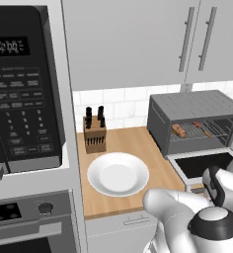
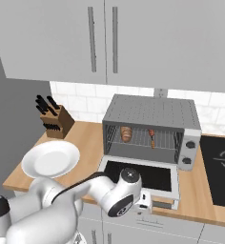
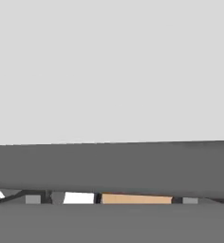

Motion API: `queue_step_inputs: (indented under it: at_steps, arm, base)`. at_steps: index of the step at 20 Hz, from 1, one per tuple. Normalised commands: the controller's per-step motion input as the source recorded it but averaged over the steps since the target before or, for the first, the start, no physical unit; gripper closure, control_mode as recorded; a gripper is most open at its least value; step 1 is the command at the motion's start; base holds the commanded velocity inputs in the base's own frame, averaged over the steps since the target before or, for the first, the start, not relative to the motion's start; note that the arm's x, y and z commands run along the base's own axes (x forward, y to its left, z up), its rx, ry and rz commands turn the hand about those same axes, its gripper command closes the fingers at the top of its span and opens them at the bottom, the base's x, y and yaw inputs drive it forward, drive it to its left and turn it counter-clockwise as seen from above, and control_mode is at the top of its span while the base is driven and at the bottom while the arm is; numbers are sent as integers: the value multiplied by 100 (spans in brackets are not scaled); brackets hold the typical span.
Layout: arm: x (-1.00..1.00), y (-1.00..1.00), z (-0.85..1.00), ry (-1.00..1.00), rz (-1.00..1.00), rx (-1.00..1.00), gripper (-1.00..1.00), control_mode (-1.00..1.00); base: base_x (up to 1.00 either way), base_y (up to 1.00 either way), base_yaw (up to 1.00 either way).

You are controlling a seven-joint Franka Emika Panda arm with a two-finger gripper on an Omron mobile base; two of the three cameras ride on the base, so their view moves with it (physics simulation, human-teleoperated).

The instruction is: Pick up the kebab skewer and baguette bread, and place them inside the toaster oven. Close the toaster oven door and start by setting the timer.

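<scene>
Now, line by line:

Toaster oven: a grey box with a ribbed top, standing on the wooden counter against the tiled wall, with two knobs on its right-hand panel.

Toaster oven door: folded fully down and lying flat toward the robot, dark glass facing up; its front edge reaches the counter edge.

Baguette bread: on the wire rack inside the oven, at the left end of the cavity.

Kebab skewer: also on the rack, right of the bread and apart from it, roughly mid-cavity.

Gripper: low at the front edge of the lowered door, below the arm's round wrist joint. The fingertips are hidden by the hand, so the spread is hard to judge by eye; the jaws appear to stand wide apart, and nothing is seen between them.

Hand view: a pale flat surface above a broad dark grey band, probably the door's underside seen very close, with a thin strip of wood colour beneath it.

Plate: white, round, on the counter left of the oven.

Knife block: wooden, with black handles, behind the plate near the wall.

Microwave: large and black with a keypad, at the far left.
</scene>
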Motion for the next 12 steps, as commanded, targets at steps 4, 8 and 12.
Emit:
queue_step_inputs:
  at_steps: [4,8,12]
  arm:
    - [6,0,-26,-1,0,1,-100,-100]
    - [47,0,1,-7,0,0,-100,-100]
    - [65,0,12,-11,0,0,-100,-100]
  base:
    - [0,0,0]
    - [0,0,0]
    - [0,0,0]
